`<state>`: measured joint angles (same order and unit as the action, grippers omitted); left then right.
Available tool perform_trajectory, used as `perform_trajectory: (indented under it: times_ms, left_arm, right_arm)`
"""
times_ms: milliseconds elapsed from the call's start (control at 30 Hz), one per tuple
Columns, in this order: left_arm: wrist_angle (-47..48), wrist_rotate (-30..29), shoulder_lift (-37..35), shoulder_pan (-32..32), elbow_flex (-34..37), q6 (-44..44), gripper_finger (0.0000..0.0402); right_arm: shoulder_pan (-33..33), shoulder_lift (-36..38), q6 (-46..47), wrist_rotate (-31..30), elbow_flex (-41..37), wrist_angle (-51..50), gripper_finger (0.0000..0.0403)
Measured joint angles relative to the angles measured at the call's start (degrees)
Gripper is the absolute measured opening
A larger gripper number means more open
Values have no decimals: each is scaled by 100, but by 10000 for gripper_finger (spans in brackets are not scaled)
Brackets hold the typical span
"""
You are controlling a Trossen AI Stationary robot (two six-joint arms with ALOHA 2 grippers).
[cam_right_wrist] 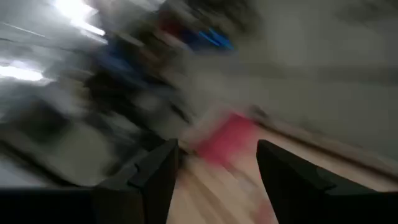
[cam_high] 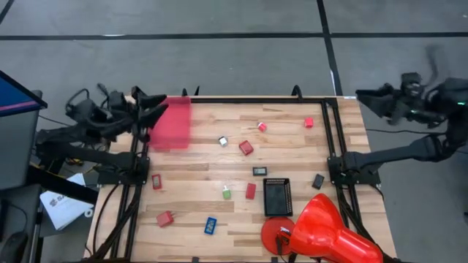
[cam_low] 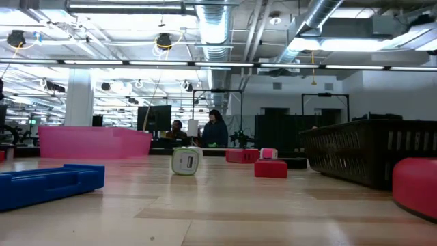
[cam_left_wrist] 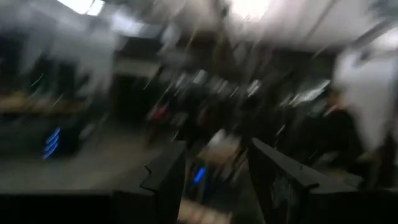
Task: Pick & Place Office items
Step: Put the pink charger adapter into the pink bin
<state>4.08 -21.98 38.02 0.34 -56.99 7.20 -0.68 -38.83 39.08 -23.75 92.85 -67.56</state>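
Left gripper [cam_high: 157,104] at table's far-left corner, above pink flat bin [cam_high: 171,123]; fingers part-spread, gap between them clear in wrist view, holding nothing. Right gripper [cam_high: 365,96] off table's far-right corner, fingers likewise part-spread, empty.

Office items strewn on wood table [cam_high: 292,146], between the grippers and nearer than both. Blue block [cam_high: 210,225] long axis runs near-far, slightly tilted. Low view shows green-white piece [cam_low: 185,161] on its side; high view shows the piece too.
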Motion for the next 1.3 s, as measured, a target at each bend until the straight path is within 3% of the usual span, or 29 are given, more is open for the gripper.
perform_trajectory:
  times_ms: [100, 233, 367, 467, 667, 833, 1000, 1300]
  left_arm:
    - [1551, -81, 150, 0, -629, 509, 166]
    - [2857, 142, 324, 0, -990, 1260, 166]
    - [3246, 346, 525, 0, -900, 1775, 166]
    - [2676, 572, 744, -40, -731, 1816, 166]
    - [905, 634, 1267, -226, -593, 1204, 166]
    - [-90, 631, 1518, -225, -587, 825, 166]
    - [-674, 736, 1526, -223, -588, 813, 166]
    - [-941, 743, 1505, -221, -592, 938, 166]
  right_arm:
    - [-104, -669, 1446, -339, 602, -2237, 207]
    - [-319, -845, 1890, 11, 178, -1886, 195]
    - [-552, -1178, 1825, 128, -582, -2123, 188]
    - [-713, -1306, 1692, 406, -1396, -1827, 191]
    - [-985, -1861, 1441, 411, -2931, -1282, 204]
    - [-1946, -2224, 1365, 364, -3744, -758, 205]
    - [-3177, -2628, 702, 727, -4030, -270, 220]
    - [-4448, -3290, -204, 1284, -4053, 896, 269]
